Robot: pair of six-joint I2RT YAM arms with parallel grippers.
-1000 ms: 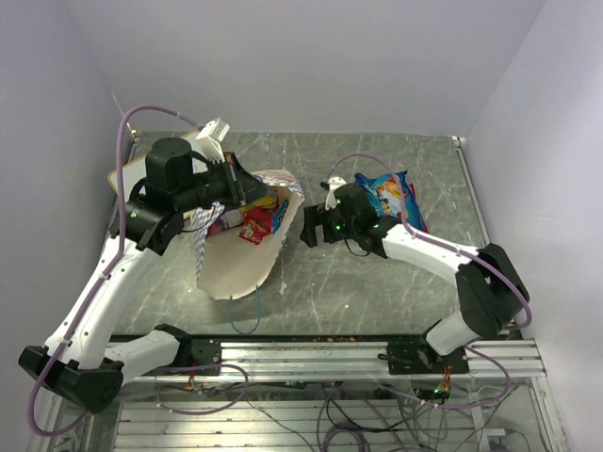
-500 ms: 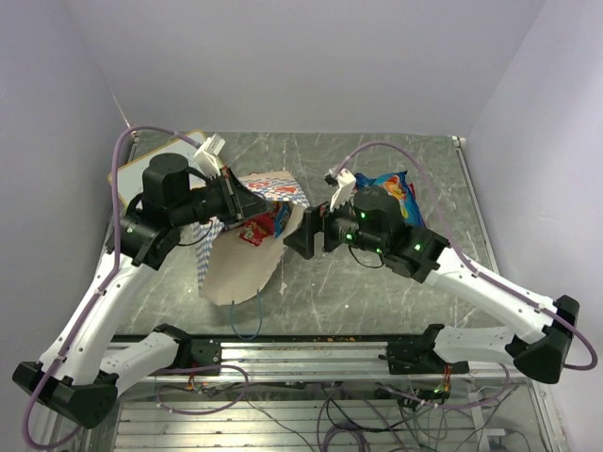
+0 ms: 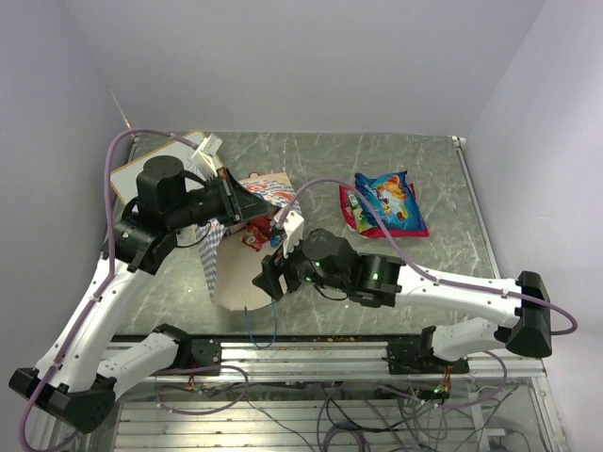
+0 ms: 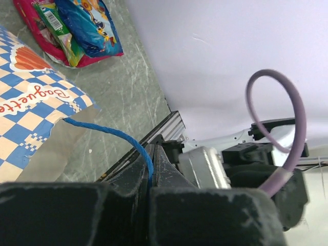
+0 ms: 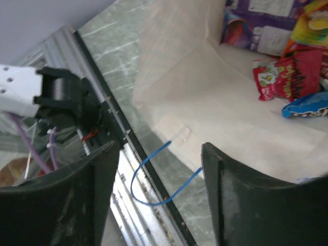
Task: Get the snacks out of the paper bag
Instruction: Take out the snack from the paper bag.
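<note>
Paper bag [image 3: 236, 290]: it lies on its side on the bench [image 3: 452, 264], left of centre, with its mouth facing near-right. I find the left jaws pressed together on one blue cord handle [image 4: 110, 132]. By my reading this lifts the upper lip and holds the mouth open. The second cord handle [image 5: 154, 179] trails loose toward the near rail.

Snacks: partly removed. A small heap [image 3: 386, 202], a blue-and-orange packet on top of a pink one, lies on the bench well apart from the bag, to its right. Others are inside. Through the right wrist camera I see a red packet [image 5: 282, 77], a purple packet [image 5: 253, 23] deeper in, and a blue packet [image 5: 307, 105] at the frame's edge, all on the bag's lower wall.

Right jaws: spread, with nothing between them. They are poised at the mouth high above the lower lip and are not yet among the packets.

Step in hand, as I judge it: the reach into the bag for another packet.

The next move calls for driving the right jaws deeper, toward the red packet as the nearest. They should run low along the paper without snagging the lip or the loose cord, then close on that packet alone. The left grip must keep the mouth open throughout.
</note>
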